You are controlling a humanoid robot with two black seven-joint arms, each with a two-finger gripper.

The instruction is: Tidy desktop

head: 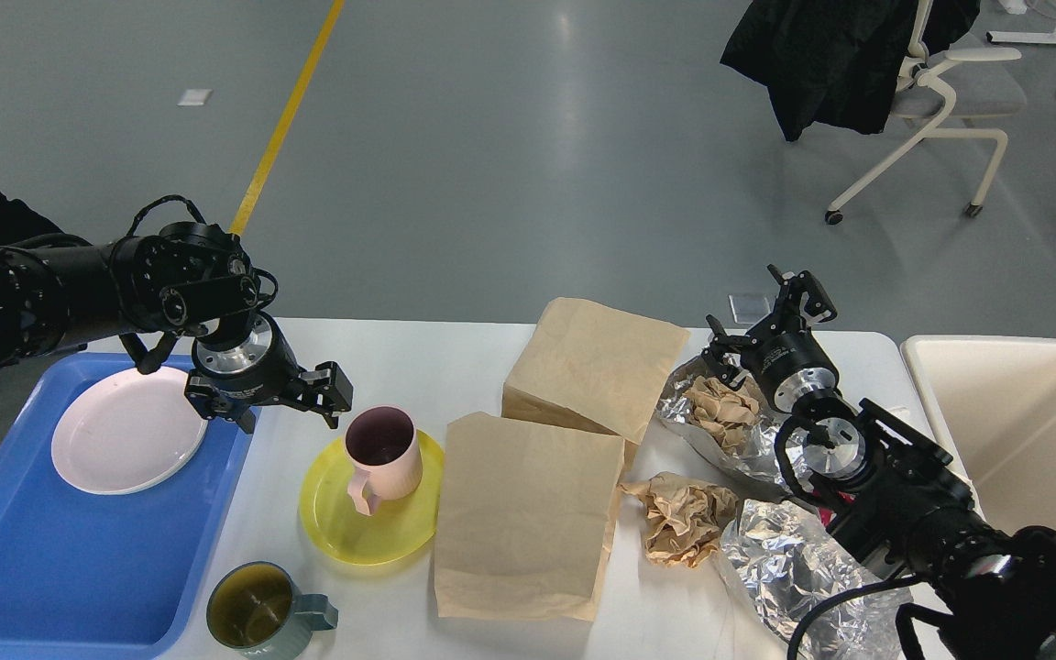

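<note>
Head view. Worktop, white and wide, carries dishes toward its left end and paper and foil litter toward its right. Left hand hangs with fingers spread and empty, just left of the pink mug, which stands upright on the yellow plate. Left of the mug lies the blue tray holding a white plate; the green mug sits at the worktop's front edge. Right of the pink mug lie two brown paper bags. Right hand is spread and empty above crumpled paper on foil.

Likely hazard: a sideways approach could knock the pink mug over or drag its plate. The green mug, so near the edge, could fall if nudged.
</note>
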